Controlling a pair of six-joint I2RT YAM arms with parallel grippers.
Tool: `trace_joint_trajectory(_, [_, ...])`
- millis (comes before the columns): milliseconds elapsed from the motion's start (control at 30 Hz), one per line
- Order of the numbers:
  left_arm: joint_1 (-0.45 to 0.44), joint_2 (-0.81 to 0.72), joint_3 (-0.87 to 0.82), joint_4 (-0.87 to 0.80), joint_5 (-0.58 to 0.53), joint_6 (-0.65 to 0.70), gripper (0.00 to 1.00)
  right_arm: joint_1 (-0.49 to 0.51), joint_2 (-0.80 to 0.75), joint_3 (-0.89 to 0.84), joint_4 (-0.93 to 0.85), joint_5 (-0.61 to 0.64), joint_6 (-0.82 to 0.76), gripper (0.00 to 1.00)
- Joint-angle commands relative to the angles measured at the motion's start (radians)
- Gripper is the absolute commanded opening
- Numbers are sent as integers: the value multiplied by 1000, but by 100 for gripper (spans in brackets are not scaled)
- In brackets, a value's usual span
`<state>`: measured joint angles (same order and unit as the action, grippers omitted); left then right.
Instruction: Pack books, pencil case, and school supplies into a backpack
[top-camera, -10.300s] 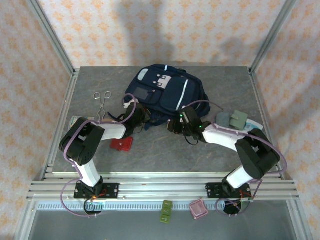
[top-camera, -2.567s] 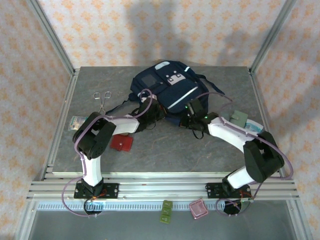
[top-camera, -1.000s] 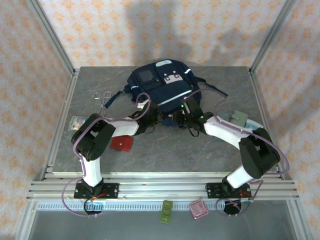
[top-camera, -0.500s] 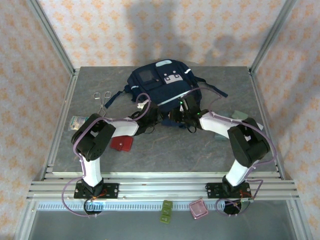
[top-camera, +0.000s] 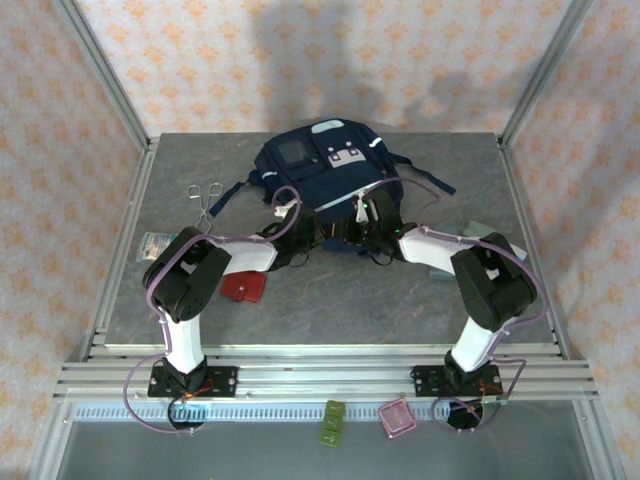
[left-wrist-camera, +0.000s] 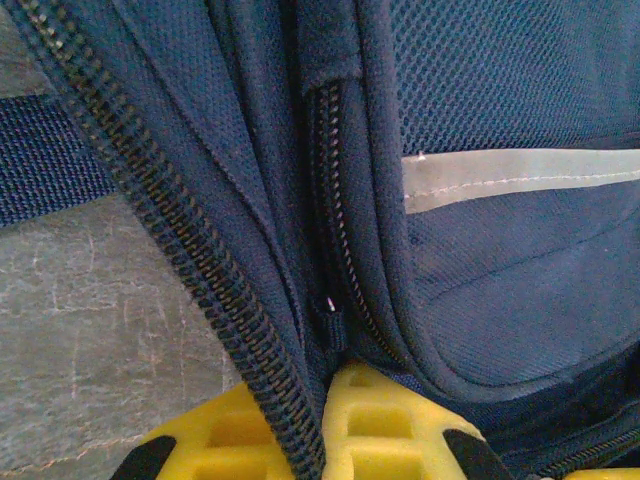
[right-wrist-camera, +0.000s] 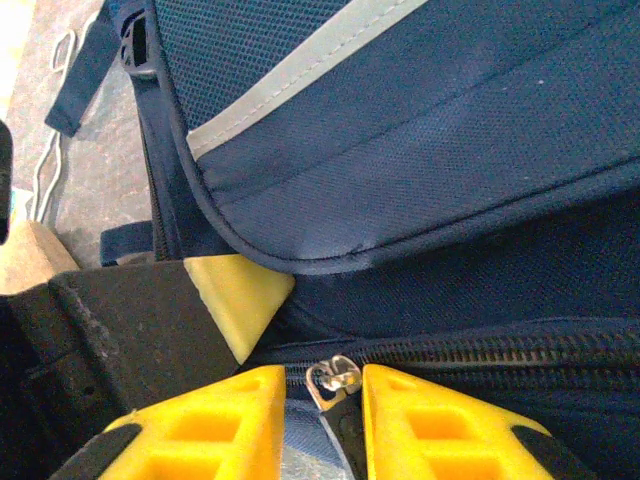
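Right arm swung in; right fingers straddled the zip pull, grip unclear; left fingers clenched backpack fabric.

We see a grey, stone-patterned table closed in from 9 through 12 to 3 o'clock by a wall papered pale pink with small orange florets. Bare metal posts rise slanting at 11 and 1 o'clock. Ribbed metal rails run along the 6 o'clock edge. Soft, broad shadows lie on the paper at 12 o'clock.
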<state>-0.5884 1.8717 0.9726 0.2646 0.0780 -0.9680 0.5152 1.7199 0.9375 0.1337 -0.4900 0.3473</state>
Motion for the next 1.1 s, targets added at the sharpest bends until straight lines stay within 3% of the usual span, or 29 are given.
trace_joint_trajectory(0, [7,9,-9,58,25,36,0,3,10,-2,-34,58,-14,33])
trace_joint_trajectory(200, [7,3,-12,58,30,41,0,4,-18,-1,-121,203,-68,32])
trace_joint_trajectory(333, [7,1,-11,58,29,42,0,14,-18,-7,-142,228,-95,26])
trace_joint_trajectory(467, [8,3,-6,58,32,42,0,45,-11,7,-161,257,-111,26])
trace_joint_trajectory(667, [7,1,-3,55,34,45,0,62,-1,31,-175,214,-131,40])
trace_joint_trajectory(767, [7,-3,-5,59,38,45,0,63,1,42,-185,185,-139,41])
trace_joint_trajectory(967, [7,-17,-8,62,42,48,0,84,15,57,-225,247,-161,38])
trace_joint_trajectory(1067, [7,-18,-3,62,43,51,0,86,34,70,-235,269,-150,25])
